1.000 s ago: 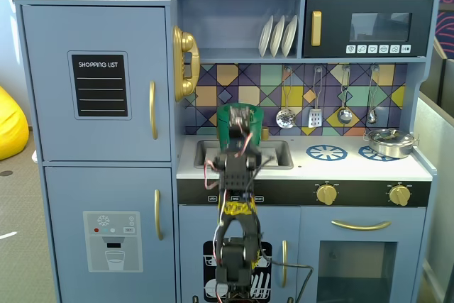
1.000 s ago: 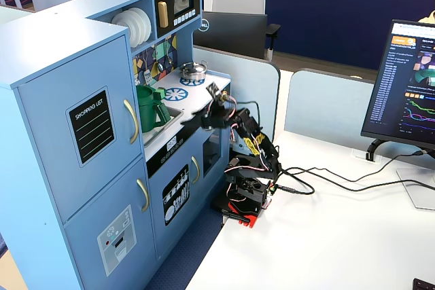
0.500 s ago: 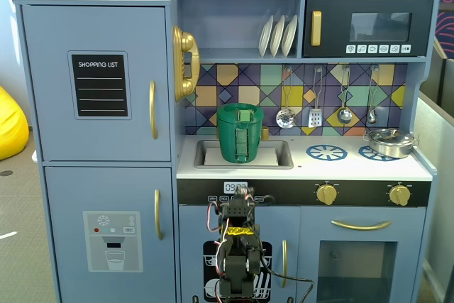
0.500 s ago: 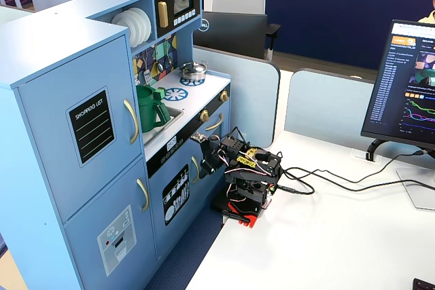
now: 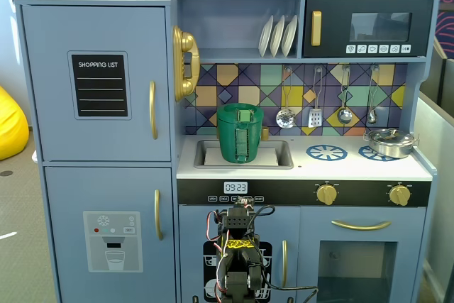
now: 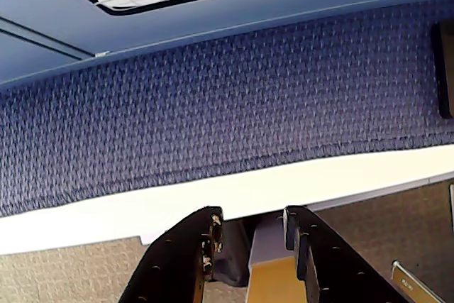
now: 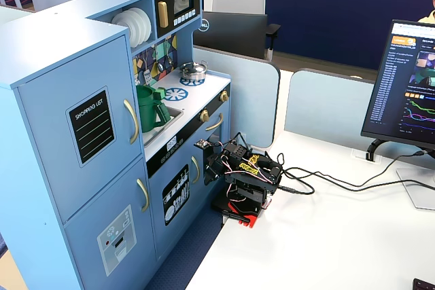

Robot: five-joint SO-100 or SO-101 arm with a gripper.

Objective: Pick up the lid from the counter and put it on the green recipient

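Wrist view gives us the gripper [image 6: 252, 235] pointing down over the edge of a white table [image 6: 213, 200], its two dark fingers [image 6: 181, 253] slightly parted with nothing between them, blue carpet [image 6: 234, 104] beyond. In a fixed view the folded arm [image 5: 237, 246] sits low before the toy kitchen, and well above and beyond the gripper we see the green recipient [image 5: 240, 133] standing in the sink recess of the counter [image 5: 355, 168], with no lid resting on its top. Farther right sits a metal pot [image 5: 390, 142].
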